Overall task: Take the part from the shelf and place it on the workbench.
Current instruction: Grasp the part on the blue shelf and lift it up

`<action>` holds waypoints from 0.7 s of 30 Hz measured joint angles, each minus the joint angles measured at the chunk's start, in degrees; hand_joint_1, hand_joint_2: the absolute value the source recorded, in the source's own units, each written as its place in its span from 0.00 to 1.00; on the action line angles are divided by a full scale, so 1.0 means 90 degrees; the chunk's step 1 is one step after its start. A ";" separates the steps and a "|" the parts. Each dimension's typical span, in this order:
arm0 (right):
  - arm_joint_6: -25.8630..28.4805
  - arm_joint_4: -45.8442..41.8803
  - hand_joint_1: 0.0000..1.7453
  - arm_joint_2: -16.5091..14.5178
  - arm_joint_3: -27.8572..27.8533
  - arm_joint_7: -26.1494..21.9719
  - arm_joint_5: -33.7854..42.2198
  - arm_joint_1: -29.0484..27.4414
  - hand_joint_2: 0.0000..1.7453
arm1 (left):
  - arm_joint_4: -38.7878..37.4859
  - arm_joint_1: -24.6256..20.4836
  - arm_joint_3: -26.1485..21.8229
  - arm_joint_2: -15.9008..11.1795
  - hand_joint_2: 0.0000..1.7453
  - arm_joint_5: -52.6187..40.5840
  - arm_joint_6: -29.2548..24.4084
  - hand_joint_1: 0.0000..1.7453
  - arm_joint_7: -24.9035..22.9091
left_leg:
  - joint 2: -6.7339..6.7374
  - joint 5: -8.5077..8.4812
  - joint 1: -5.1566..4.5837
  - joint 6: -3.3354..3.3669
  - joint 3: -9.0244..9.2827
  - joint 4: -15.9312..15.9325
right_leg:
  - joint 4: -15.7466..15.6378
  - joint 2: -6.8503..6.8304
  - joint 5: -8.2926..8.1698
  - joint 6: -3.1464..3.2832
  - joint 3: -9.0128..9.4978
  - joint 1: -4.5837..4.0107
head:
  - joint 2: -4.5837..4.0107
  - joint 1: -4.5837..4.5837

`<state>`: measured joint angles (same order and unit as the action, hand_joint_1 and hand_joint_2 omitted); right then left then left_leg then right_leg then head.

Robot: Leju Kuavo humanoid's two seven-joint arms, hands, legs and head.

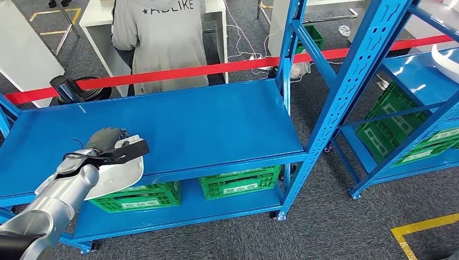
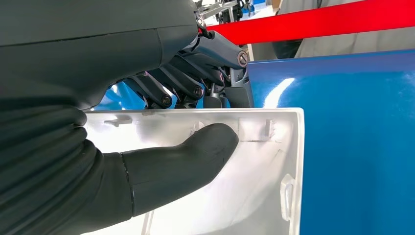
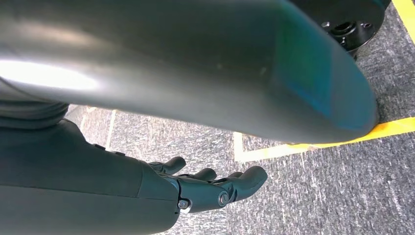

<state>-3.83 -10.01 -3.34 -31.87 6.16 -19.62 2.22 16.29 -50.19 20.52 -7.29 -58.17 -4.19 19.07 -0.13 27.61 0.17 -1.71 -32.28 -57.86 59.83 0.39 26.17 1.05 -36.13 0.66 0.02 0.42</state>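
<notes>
Left hand: grips the white part, thumb pressed inside it, at the blue shelf's front edge.
Part: partly hidden beneath the arm.
Right hand: hangs over grey carpet, fingers loosely apart, holding nothing.

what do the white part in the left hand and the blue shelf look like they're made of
White part: looks like moulded plastic, smooth and slightly glossy; thin walls, small ribs and a clip tab on its inner face suggest it.

Blue shelf: probably painted sheet metal, glossy; it throws bright reflections, and its posts are perforated.

The left hand holds the part over the shelf's front edge.
</notes>
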 joint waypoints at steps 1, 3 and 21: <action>0.0000 0.0000 0.00 0.0000 -0.0001 -0.0001 0.0001 0.0000 0.00 | 0.0000 0.0000 0.0000 0.0001 1.00 0.0010 0.0001 1.00 0.0005 | 0.0000 0.0000 0.0000 0.0000 0.0000 0.0000 | 0.0000 0.0000 0.0000 0.0000 0.0000 0.0000 | 0.0000 0.0000; 0.0000 0.0000 0.00 0.0000 -0.0002 -0.0002 0.0002 0.0000 0.00 | -0.0001 0.0000 0.0000 0.0002 1.00 0.0039 0.0001 1.00 0.0027 | 0.0000 0.0000 0.0000 0.0000 0.0000 0.0000 | 0.0000 0.0000 0.0000 0.0000 0.0000 0.0000 | 0.0000 0.0000; -0.0001 0.0000 0.00 0.0000 -0.0013 -0.0020 -0.0033 -0.0001 0.00 | -0.0002 0.0016 -0.0014 -0.0004 1.00 0.0366 -0.0421 1.00 0.0205 | -0.0001 0.0000 0.0000 0.0000 -0.0003 0.0000 | 0.0000 -0.0001 0.0000 0.0000 0.0000 0.0000 | 0.0000 0.0000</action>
<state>-3.83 -10.01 -3.34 -31.99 5.98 -19.92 2.21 16.27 -50.05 20.40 -7.33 -54.88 -7.98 20.91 -0.14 27.62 0.17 -1.71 -32.30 -57.86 59.83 0.38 26.17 1.05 -36.13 0.66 0.02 0.42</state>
